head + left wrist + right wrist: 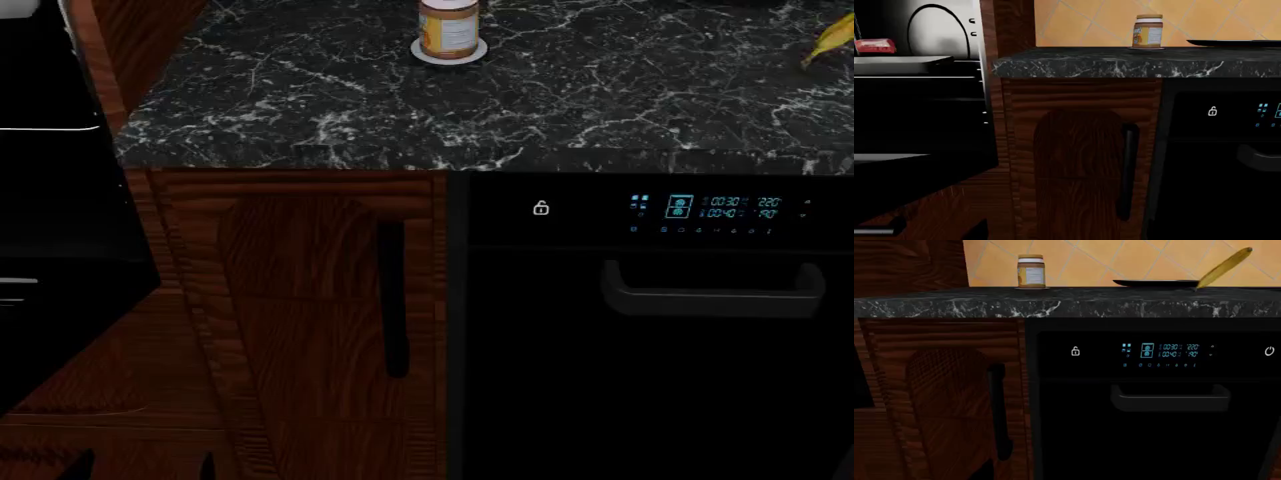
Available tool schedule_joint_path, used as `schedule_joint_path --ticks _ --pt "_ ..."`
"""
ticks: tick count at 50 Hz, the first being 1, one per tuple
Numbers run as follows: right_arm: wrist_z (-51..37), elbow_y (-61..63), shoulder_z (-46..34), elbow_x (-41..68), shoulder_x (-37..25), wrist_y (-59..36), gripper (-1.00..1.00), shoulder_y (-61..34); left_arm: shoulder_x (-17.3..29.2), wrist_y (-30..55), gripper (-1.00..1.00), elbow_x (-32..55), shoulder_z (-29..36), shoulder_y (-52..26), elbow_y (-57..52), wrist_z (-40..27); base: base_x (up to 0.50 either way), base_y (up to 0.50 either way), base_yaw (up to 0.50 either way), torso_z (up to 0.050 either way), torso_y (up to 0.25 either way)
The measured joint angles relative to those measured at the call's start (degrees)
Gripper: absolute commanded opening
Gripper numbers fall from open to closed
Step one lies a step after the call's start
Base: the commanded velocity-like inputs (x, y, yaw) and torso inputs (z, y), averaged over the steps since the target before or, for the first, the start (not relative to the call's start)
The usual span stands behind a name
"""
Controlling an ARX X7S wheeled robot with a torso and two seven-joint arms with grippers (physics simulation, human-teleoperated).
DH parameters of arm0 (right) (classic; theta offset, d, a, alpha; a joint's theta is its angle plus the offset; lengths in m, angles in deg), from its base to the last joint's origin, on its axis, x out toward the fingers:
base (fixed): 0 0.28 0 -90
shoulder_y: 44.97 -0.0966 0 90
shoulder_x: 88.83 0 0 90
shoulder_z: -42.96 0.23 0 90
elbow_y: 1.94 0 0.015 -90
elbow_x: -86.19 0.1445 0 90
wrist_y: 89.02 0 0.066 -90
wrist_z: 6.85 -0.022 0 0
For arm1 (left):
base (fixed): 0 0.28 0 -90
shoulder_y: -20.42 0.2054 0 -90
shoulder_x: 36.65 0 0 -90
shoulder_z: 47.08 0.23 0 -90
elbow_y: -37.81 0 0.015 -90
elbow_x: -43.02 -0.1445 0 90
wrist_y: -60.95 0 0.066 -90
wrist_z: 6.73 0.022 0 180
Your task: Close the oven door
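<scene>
Leftmost, oven door hangs open, black panel jutting out beside the wooden cabinet door. Peanut butter jar on marble counter. Black appliance front at right. Tips of my pincers show at the bottom edge; the left is spread wide.

The worktop is black marble with white veins. The jar on it has a tan lid and an orange and white label. The wall tiles are orange-tan with pale grout lines. The banana is yellow. The cabinet door is dark reddish-brown wood grain with a black handle. The appliance front is black with blue display digits and a grey handle. The oven door is glossy black. A red pack sits in the oven.
</scene>
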Motion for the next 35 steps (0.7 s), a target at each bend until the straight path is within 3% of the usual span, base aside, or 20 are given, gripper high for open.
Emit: schedule_joint_path --ticks 25,35 --pt "-3.7 0.6 -3.6 2.3 -2.8 -0.9 1.00 0.0 2.7 -1.3 1.00 2.0 3.5 -0.2 1.0 -3.5 0.00 0.00 0.00 0.000 0.000" --pt "-4.9 1.2 -4.6 2.9 -3.8 -1.4 1.00 -0.1 3.7 -1.4 1.00 2.7 4.6 -0.1 0.4 -4.8 -0.30 0.00 0.00 0.000 0.000"
